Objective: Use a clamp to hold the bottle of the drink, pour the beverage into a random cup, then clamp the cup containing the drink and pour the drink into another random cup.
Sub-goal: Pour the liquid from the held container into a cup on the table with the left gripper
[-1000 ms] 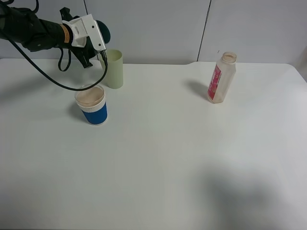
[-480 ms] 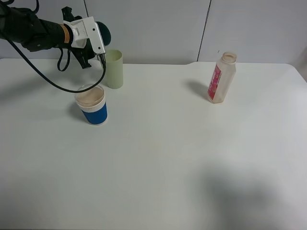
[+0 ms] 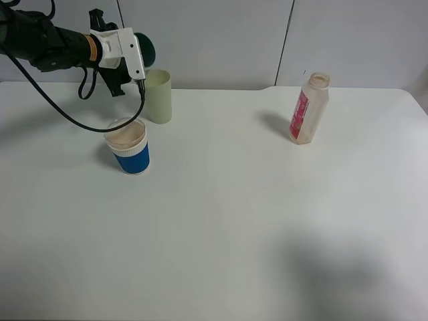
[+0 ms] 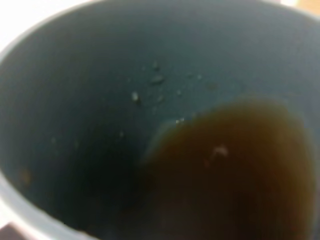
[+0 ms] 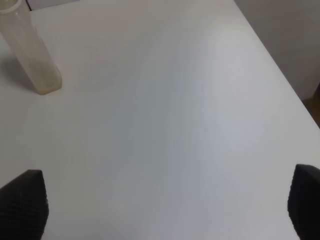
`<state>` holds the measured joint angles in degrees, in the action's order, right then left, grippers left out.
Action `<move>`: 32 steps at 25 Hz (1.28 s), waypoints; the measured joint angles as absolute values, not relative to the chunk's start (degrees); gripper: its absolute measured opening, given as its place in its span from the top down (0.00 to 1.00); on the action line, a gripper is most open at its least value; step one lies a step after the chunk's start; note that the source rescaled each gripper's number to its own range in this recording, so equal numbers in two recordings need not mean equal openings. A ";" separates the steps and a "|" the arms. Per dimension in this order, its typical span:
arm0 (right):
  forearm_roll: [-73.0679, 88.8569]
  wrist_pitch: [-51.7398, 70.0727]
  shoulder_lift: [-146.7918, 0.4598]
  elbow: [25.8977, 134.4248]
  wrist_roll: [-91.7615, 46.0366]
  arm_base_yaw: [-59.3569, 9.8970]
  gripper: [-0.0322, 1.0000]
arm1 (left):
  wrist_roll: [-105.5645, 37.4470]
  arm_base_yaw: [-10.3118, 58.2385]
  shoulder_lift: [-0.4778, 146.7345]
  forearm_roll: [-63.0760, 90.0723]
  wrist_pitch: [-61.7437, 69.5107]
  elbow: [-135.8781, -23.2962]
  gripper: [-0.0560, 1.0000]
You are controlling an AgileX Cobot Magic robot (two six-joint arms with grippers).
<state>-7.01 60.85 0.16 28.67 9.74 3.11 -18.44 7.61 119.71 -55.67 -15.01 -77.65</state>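
My left gripper (image 3: 136,56), black with a white plate and an orange wrist band, hangs at the far left above the table, shut on the teal cup (image 3: 147,48). The cup is tilted. The left wrist view looks straight into the cup (image 4: 75,100), where dark brown beverage (image 4: 230,170) pools against one side. The bottle (image 3: 309,109) with the pink label stands upright and capless at the far right. It also shows in the right wrist view as the bottle (image 5: 31,50). My right gripper (image 5: 164,200) is open over bare table, well clear of the bottle.
A blue cup with a white rim (image 3: 128,147) stands on the table below the left gripper. A pale yellow-green tumbler (image 3: 159,95) stands just behind it, close to the held cup. A black cable (image 3: 73,114) loops down from the left arm.
The left gripper has turned a little with the teal cup. The bottle, the other two cups and the right gripper have stayed put.
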 joint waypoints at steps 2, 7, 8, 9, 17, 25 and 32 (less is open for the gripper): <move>-7.01 60.85 0.16 28.67 9.74 3.11 0.03 | -19.32 7.61 119.71 -55.71 -15.02 -77.65 0.93; -7.01 60.85 0.16 28.67 9.74 3.11 0.03 | -20.02 7.61 119.71 -56.35 -15.07 -77.65 0.93; -7.01 60.85 0.16 28.67 9.74 3.11 0.03 | -20.22 7.61 119.71 -56.40 -15.07 -77.65 0.93; -7.01 60.85 0.16 28.67 9.74 3.11 0.03 | -20.55 7.61 119.71 -56.51 -15.07 -77.65 0.93; -7.01 60.85 0.16 28.67 9.74 3.11 0.03 | -22.34 7.61 119.71 -56.75 -15.07 -77.65 0.93; -7.01 60.85 0.16 28.67 9.74 3.11 0.03 | -24.39 7.61 119.71 -56.80 -15.07 -77.65 0.93; -7.01 60.85 0.16 28.67 9.74 3.11 0.03 | -26.61 7.61 119.71 -56.80 -15.07 -77.65 0.93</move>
